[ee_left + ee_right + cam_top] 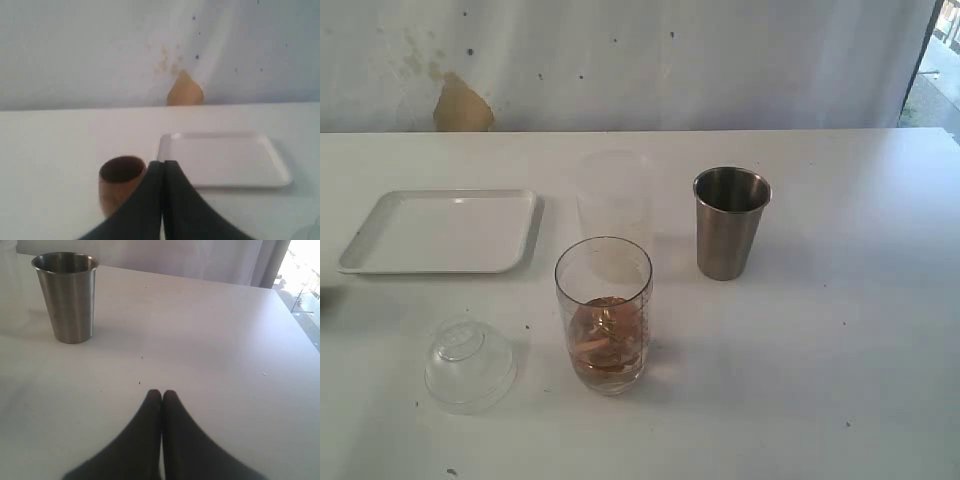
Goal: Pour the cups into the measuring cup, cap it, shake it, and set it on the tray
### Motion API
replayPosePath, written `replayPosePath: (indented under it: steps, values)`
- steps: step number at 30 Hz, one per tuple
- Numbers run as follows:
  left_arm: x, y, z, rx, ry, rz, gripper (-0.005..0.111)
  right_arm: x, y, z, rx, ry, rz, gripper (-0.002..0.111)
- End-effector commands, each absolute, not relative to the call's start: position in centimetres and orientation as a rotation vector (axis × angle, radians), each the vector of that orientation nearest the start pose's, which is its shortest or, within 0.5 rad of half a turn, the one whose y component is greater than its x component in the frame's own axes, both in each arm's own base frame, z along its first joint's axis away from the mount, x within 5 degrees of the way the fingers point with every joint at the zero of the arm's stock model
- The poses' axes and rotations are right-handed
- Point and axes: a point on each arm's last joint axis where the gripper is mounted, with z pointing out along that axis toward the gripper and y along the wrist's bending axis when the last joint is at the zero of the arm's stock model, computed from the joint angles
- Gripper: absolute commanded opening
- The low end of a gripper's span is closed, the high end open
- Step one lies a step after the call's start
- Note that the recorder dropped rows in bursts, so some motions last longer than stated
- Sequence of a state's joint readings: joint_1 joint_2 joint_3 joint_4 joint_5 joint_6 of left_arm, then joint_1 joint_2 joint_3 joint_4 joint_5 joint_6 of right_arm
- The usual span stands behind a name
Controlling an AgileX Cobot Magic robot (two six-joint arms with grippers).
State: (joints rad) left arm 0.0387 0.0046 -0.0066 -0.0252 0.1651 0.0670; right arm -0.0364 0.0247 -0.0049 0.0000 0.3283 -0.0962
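On the white table [840,380], the tray [440,230] lies left. The measuring cup [604,315], holding brownish contents, stands near-centre, the steel tumbler [731,222] farther right. The wooden cup [120,182] stands beside the left end effector [163,164]. It and the right end effector [161,394] are closed, empty.

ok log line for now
left gripper: shut, empty | right gripper: shut, empty | measuring cup: uncapped, brownish contents | steel tumbler: upright

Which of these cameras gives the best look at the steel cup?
The right wrist view. There the steel cup stands large, whole and sharp, with nothing in front of it. The exterior view shows it whole too, but smaller, seen more from above so that you look into its mouth. The left wrist view does not show it at all.
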Motion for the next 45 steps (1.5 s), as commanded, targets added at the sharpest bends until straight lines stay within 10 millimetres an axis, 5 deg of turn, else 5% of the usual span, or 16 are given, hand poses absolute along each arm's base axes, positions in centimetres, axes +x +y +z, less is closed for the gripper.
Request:
replayPosePath:
  steps: [1,4,7,10,13,17,21,28,36,39,40,42,45]
  values:
    - [5.5,0.3,21.9,-0.207,1.403,-0.162,0.000,5.5,-0.2,18.3,-0.052,1.826,-0.095,0.000]
    - [5.1,0.8,23.4,-0.432,1.185,-0.428,0.000,5.5,-0.2,18.3,-0.052,1.826,-0.095,0.000]
    - [5.0,0.5,24.3,-0.416,1.224,-0.432,0.000,5.5,-0.2,18.3,-0.052,1.826,-0.095,0.000]
    - [4.5,0.3,29.7,-0.337,1.213,-0.383,0.000,5.5,-0.2,18.3,-0.052,1.826,-0.095,0.000]
    - [5.9,-0.1,35.2,-0.232,1.379,-0.271,0.000,5.5,-0.2,18.3,-0.052,1.826,-0.095,0.000]
    - [10.2,-0.7,37.8,-0.102,1.863,-0.200,0.000,5.5,-0.2,18.3,-0.052,1.826,-0.095,0.000]
    - [13.8,-1.5,36.3,0.025,2.220,-0.251,0.000,5.5,-0.2,18.3,-0.044,1.826,-0.089,0.000]
    - [17.7,-4.2,31.4,0.301,2.414,-0.607,0.000,5.5,-0.2,18.3,-0.044,1.826,-0.089,0.000]
    - [20.7,-5.6,27.3,0.423,2.564,-0.497,0.003,5.5,-0.2,18.3,-0.044,1.826,-0.089,0.000]
    - [22.0,-6.2,26.5,0.417,2.534,-0.474,0.023,5.5,-0.2,18.3,-0.044,1.826,-0.089,0.000]
    - [22.6,-6.8,25.7,0.437,2.549,-0.474,0.047,5.5,-0.2,18.3,-0.044,1.826,-0.089,0.000]
    - [23.3,-7.8,24.5,0.541,2.578,-0.470,0.072,5.5,-0.2,18.3,-0.044,1.826,-0.089,0.000]
    - [24.2,-9.1,23.6,0.619,2.615,-0.474,0.068,5.5,-0.2,18.3,-0.044,1.826,-0.089,0.000]
